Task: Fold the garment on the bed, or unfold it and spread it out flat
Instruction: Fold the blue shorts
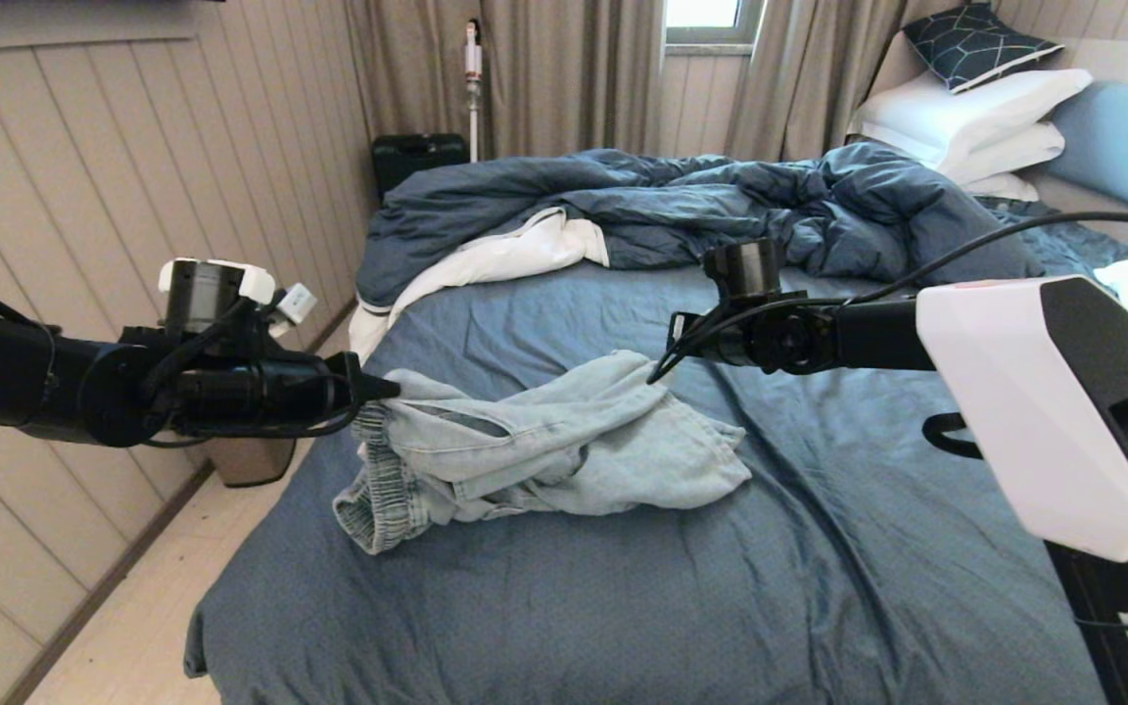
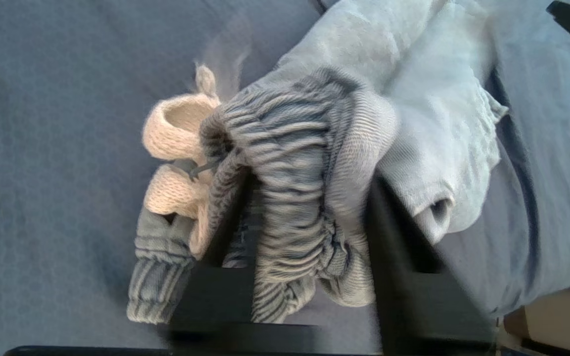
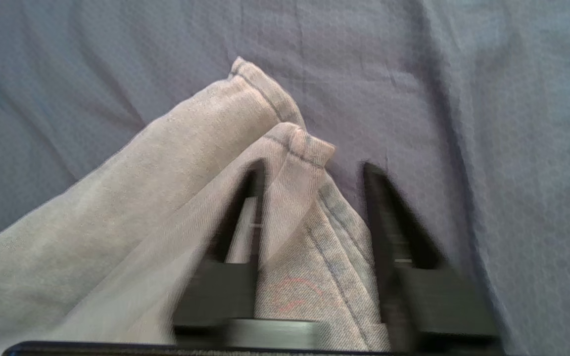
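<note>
The pale blue denim shorts (image 1: 544,450) lie crumpled on the slate-blue bed (image 1: 623,607), gathered waistband (image 1: 378,509) toward the left edge. My left gripper (image 1: 383,390) is at the waistband end. In the left wrist view its fingers (image 2: 389,237) stand wide apart with the bunched waistband (image 2: 295,198) and the cream drawstring cord (image 2: 176,148) between and beside them. My right gripper (image 1: 662,372) is at the raised leg-hem corner. In the right wrist view its fingers (image 3: 389,222) are spread around the hem fold (image 3: 305,232), open, with a gap on one side.
A rumpled dark blue duvet (image 1: 701,206) with white lining fills the far half of the bed. White pillows (image 1: 965,122) and a patterned cushion (image 1: 975,44) sit by the headboard (image 1: 1127,147). A panelled wall (image 1: 84,176) and a floor strip (image 1: 153,607) run along the left.
</note>
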Robot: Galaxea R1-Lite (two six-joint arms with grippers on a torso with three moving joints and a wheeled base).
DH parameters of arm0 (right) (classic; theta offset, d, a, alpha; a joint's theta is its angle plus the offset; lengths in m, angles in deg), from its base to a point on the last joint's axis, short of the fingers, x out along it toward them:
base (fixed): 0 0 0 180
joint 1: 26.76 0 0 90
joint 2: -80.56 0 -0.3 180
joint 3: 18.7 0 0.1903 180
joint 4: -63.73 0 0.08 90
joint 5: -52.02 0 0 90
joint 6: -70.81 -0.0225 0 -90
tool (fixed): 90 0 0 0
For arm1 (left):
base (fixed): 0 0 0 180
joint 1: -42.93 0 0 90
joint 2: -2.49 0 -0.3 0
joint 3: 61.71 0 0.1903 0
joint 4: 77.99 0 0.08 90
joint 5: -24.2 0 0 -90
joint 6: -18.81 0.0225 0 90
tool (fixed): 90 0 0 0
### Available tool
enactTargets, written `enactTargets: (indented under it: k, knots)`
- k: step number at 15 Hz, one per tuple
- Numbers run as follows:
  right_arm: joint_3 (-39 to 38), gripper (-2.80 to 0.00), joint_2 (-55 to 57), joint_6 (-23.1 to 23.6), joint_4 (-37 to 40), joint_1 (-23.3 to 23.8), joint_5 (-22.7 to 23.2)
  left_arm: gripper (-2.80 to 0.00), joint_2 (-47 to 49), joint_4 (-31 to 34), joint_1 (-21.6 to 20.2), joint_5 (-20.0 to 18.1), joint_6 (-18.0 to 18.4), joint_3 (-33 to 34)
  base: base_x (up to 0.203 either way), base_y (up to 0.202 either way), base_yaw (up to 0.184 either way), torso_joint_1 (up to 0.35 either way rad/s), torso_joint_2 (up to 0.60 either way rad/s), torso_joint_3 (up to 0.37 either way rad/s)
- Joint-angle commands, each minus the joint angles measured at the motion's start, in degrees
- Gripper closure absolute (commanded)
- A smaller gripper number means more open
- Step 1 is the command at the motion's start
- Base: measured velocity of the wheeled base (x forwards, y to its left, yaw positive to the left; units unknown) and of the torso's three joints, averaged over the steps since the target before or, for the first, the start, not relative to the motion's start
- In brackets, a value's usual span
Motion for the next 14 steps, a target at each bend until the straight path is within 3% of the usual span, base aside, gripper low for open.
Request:
enactTargets:
  k: [1,6,14]
  knots:
    - [0.0,-2.80,0.0,-0.2,-0.1,0.2,-0.1,-2.80,0.3,0.0,0.0,-0.2,0.1,0.8,0.000,0.000,0.000,0.000,0.00,0.000]
    - [-0.5,-2.80,-1.4,-0.8,0.6,0.6,-0.4,-2.80,-3.4,0.6,0.0,0.1,0.3,4.9,0.000,0.000,0.000,0.000,0.00,0.000]
    - [-9.8,-2.80,-9.1,-1.2,0.9,0.1,-0.5,-2.80,-12.4,0.5,-0.4,0.8,0.3,11.2,0.000,0.000,0.000,0.000,0.00,0.000]
